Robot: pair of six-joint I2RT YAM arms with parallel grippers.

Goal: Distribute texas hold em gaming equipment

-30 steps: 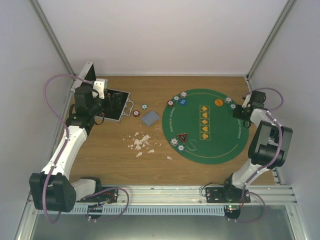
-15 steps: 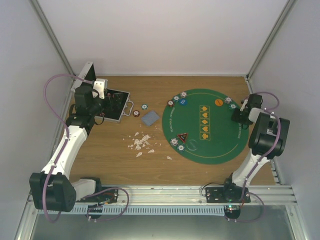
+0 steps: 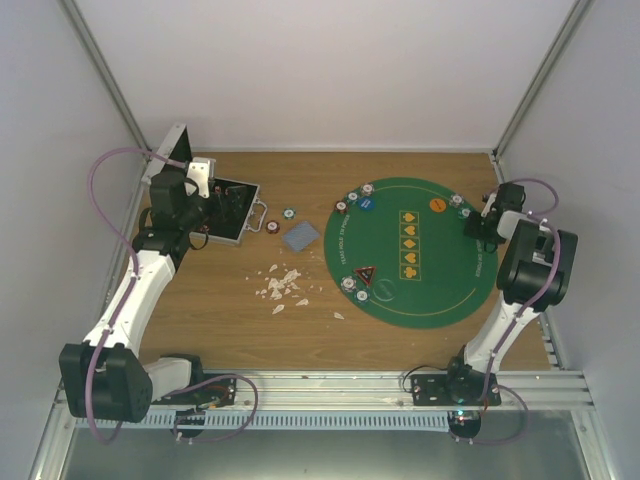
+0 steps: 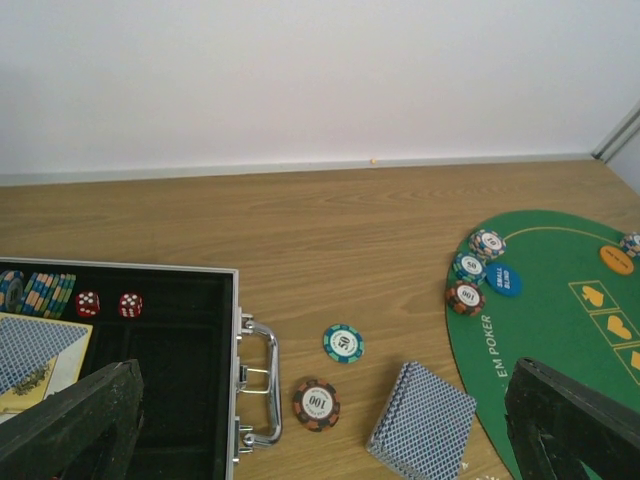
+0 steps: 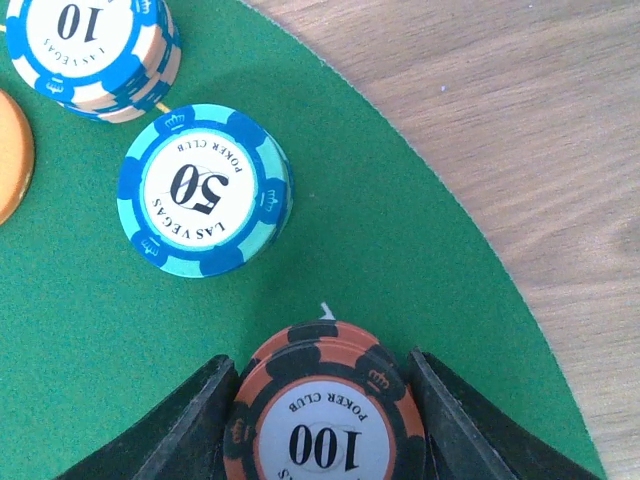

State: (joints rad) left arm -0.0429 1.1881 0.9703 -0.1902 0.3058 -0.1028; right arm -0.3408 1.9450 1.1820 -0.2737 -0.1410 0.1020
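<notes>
Two black fingers of our right pincer (image 5: 322, 385) straddle a stack of 100 chips (image 5: 325, 445), one finger on each side. The stack sits at the edge of the green mat (image 5: 90, 340), near a blue stack of 50 chips (image 5: 205, 190). Our left pincer (image 4: 320, 405) is spread wide and holds nothing, above the open case (image 4: 160, 340). The deck of cards (image 4: 422, 420) lies on the wood between case and mat.
</notes>
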